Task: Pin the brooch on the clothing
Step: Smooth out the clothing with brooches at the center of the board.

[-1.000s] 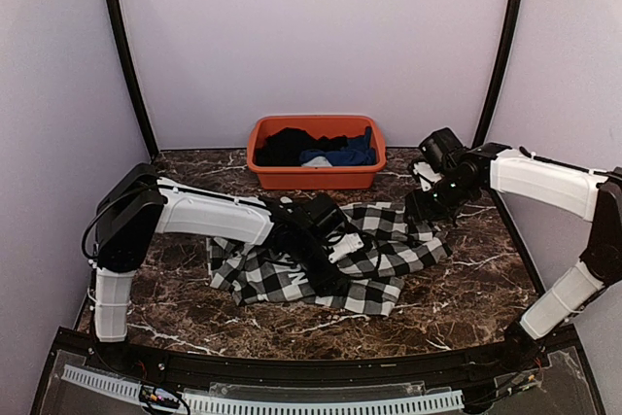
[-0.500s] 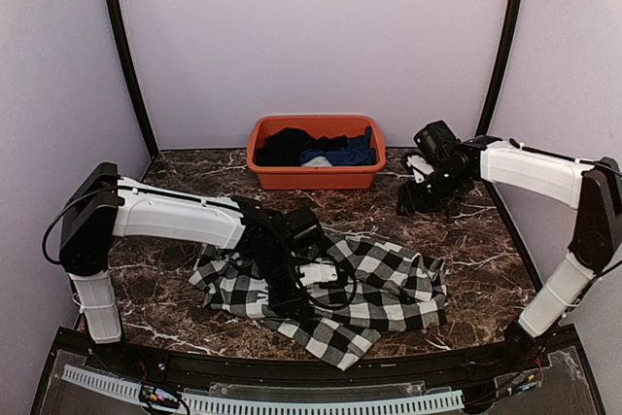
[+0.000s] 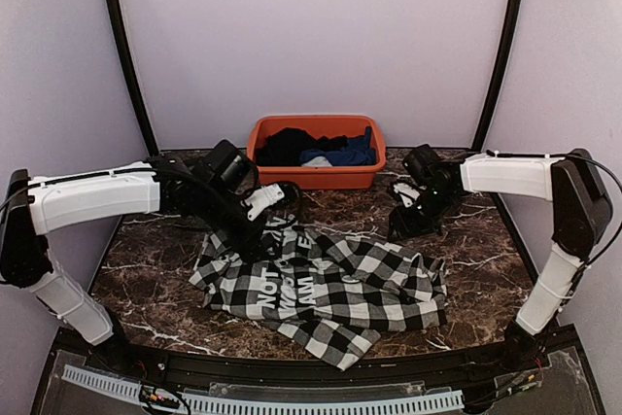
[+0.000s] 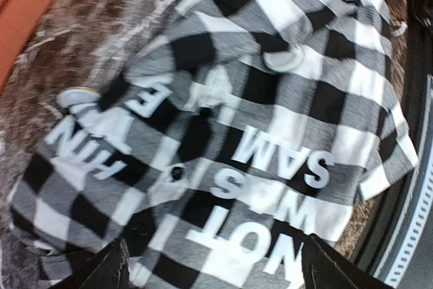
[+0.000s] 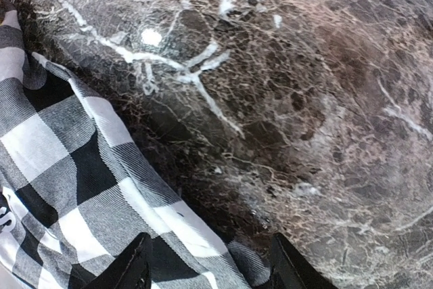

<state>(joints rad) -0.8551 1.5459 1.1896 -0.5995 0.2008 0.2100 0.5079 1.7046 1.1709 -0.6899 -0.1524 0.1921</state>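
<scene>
Left arm is stretching toward the orange plastic tub (image 3: 316, 179), left gripper (image 3: 277, 196) gaping, empty. Right gripper (image 3: 403, 221), right of the tub, is hanging part-open, empty. Black-and-white buffalo-check shirt (image 3: 330, 279) is lying before the tub; both wrist views are showing it under the fingers (image 5: 135, 265).

My black-and-white checked shirt (image 3: 340, 284) lies rumpled but spread wide in the middle, on the near half. On its left part the checked fabric faces up, showing big white block letters (image 4: 281, 160). One corner trails toward the near edge.

Shirt (image 4: 223, 133) — white letters "NOT", "SAM" legible.
</scene>
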